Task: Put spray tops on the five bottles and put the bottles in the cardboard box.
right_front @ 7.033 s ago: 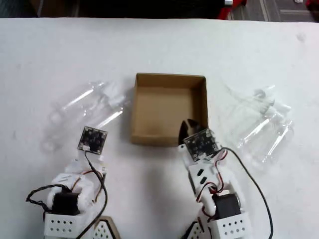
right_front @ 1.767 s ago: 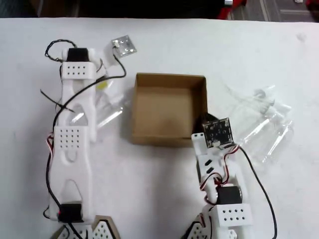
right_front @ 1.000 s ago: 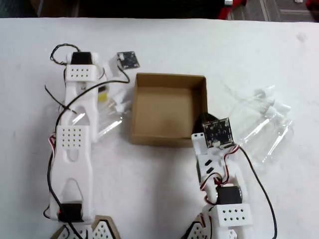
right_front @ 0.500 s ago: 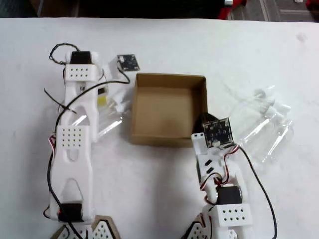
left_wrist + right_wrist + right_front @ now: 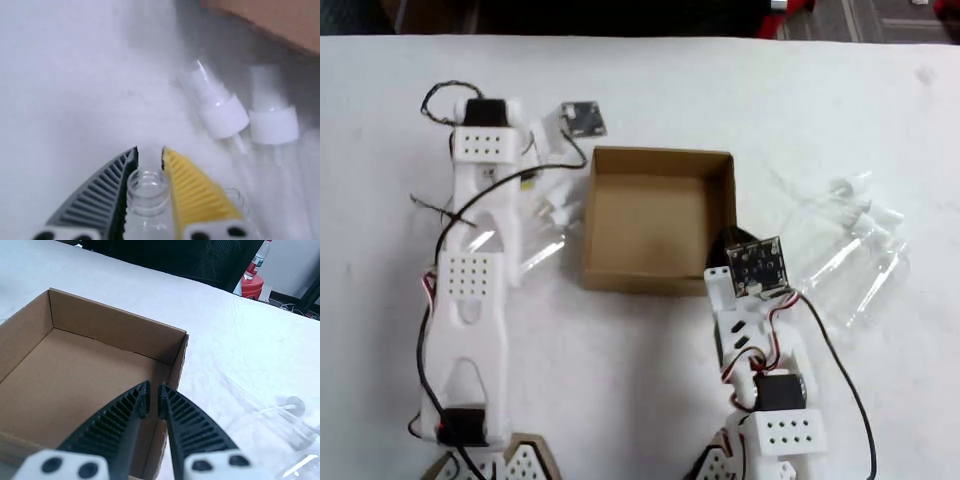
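Note:
My left gripper (image 5: 149, 156) is shut on the open neck of a clear bottle (image 5: 146, 189) that lies on the white table; one finger is grey, the other yellow. Two white spray tops (image 5: 220, 112) (image 5: 272, 125) lie just beyond it, next to the cardboard box (image 5: 270, 20). From above, the left arm is stretched out left of the box (image 5: 660, 262), its gripper (image 5: 533, 187) among clear bottles (image 5: 545, 248). My right gripper (image 5: 152, 397) is shut on nothing and hangs over the box's near right corner (image 5: 170, 365). More clear bottles (image 5: 850, 255) lie right of the box.
The box's inside (image 5: 75, 375) holds nothing. The white table (image 5: 740, 90) runs bare behind the box and has free room in front between the two arm bases. A dark floor lies past the far edge.
Over seven seconds the left arm stretched from folded near its base out to the bottles left of the box. In the last second its wrist shifted slightly. The right arm holds still.

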You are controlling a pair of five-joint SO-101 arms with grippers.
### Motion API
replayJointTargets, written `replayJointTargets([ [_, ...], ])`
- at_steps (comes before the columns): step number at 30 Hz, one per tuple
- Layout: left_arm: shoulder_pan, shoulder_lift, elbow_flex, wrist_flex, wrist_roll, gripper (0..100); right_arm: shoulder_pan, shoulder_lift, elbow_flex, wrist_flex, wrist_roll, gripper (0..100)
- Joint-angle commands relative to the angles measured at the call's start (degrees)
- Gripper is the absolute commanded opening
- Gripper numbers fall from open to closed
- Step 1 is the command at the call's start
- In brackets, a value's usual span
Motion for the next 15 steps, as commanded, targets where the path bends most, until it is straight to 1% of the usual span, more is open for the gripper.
replayJointTargets([
  [1, 2.15, -5.58, -8.00, 1.23, 8.97, 3, 0.48, 0.66, 0.62, -1.45, 0.70, 1.8],
  [4, 3.65, -13.76, -3.34, 1.41, 12.84, 2, 0.48, 0.66, 0.62, -1.45, 0.70, 1.8],
  [6, 4.88, -19.74, -0.70, 1.41, 17.32, 2, 0.48, 0.66, 0.62, -1.45, 0.79, 1.8],
  [15, 13.49, -44.70, 10.46, 1.41, 44.48, 2, 0.66, 0.48, 0.62, -1.45, 0.79, 1.8],
])
